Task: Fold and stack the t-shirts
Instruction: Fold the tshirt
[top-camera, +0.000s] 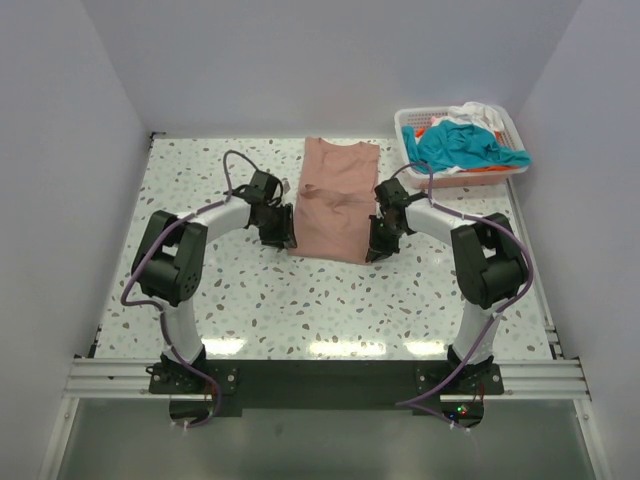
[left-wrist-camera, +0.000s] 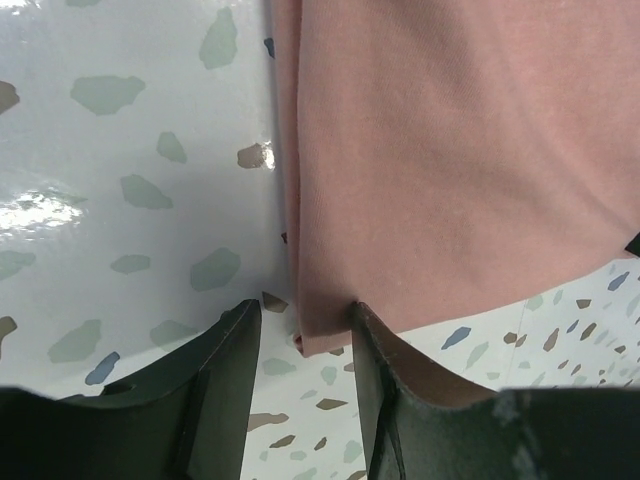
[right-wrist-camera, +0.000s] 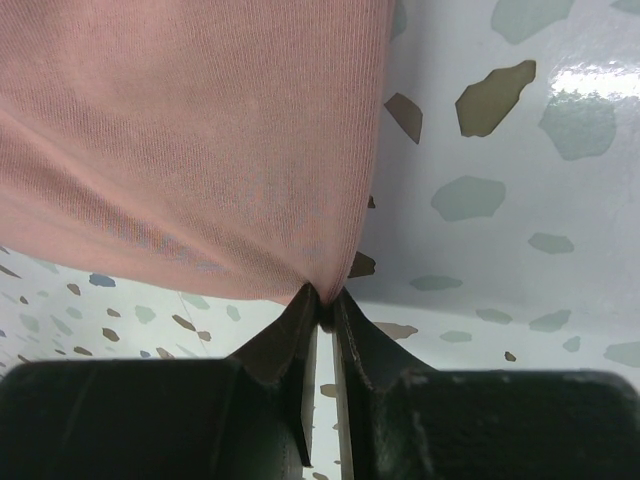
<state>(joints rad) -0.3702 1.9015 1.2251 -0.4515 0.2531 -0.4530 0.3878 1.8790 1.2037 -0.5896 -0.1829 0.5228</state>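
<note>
A salmon-pink t-shirt (top-camera: 335, 200) lies folded lengthwise in a long strip on the speckled table. At its near left corner my left gripper (top-camera: 283, 235) is open. In the left wrist view its jaws (left-wrist-camera: 304, 308) straddle the corner of the pink cloth (left-wrist-camera: 450, 150), one finger over the fabric and the other on the bare table. My right gripper (top-camera: 378, 245) is at the near right corner. The right wrist view shows it (right-wrist-camera: 322, 295) shut on a pinch of the pink shirt (right-wrist-camera: 200, 130), which is pulled up into a small peak.
A white lattice basket (top-camera: 405, 125) stands at the back right corner, holding a teal shirt (top-camera: 455, 145), a white one (top-camera: 485, 112) and an orange one (top-camera: 480, 170). White walls enclose the table on three sides.
</note>
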